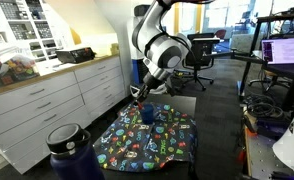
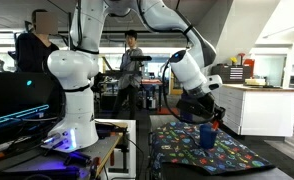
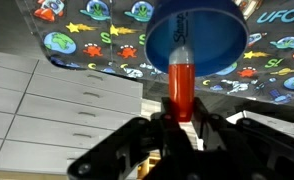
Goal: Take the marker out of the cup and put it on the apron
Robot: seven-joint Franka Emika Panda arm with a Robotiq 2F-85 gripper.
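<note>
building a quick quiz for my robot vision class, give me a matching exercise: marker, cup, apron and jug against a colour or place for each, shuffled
Column one:
1. marker
2. cup
3. apron
4. jug

Column two:
A. dark cloth covered in bright cartoon shapes
B. red, standing in the small blue container
C. large, lidded, nearest the camera in an exterior view
D. small, dark blue, sitting on the printed cloth

Pairs: 1-B, 2-D, 3-A, 4-C
</note>
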